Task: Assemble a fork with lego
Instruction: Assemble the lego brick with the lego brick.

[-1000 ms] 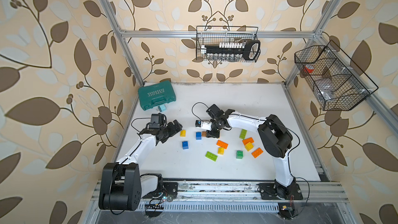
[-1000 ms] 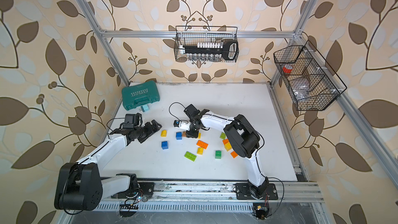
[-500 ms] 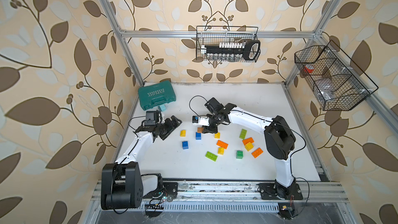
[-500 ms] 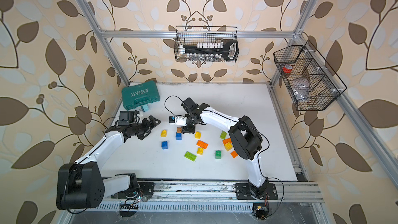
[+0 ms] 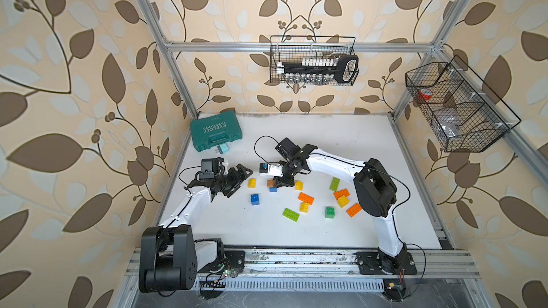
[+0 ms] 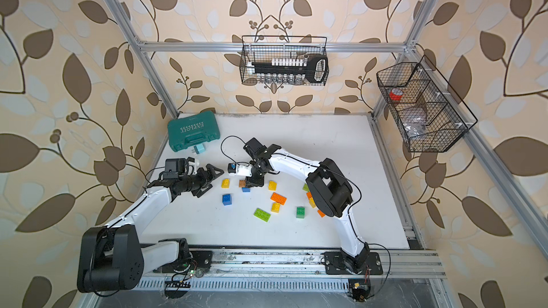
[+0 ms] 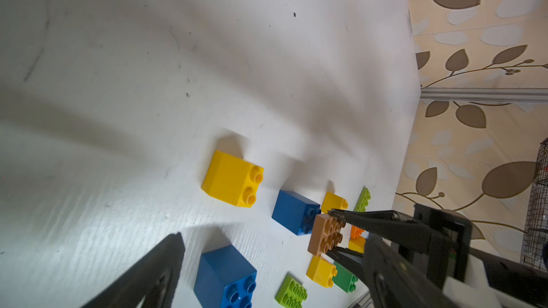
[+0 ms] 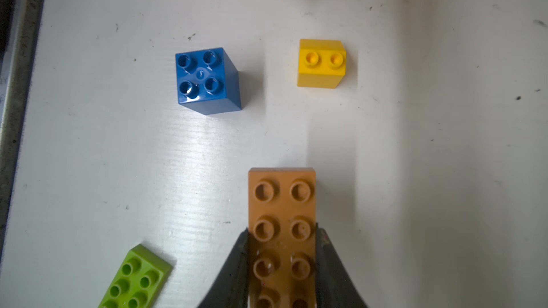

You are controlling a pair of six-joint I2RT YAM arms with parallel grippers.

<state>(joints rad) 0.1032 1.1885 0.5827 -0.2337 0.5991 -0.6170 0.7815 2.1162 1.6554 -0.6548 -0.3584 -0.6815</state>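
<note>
Clamping the brown brick (image 8: 281, 197) is the right end effector (image 8: 281, 232); the left end effector (image 5: 243, 183) gapes.

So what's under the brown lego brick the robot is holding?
A blue brick sits right under the brown brick pinched in the right gripper. From above only its edge shows; the brown brick covers the rest, so whether they touch is unclear.
</note>
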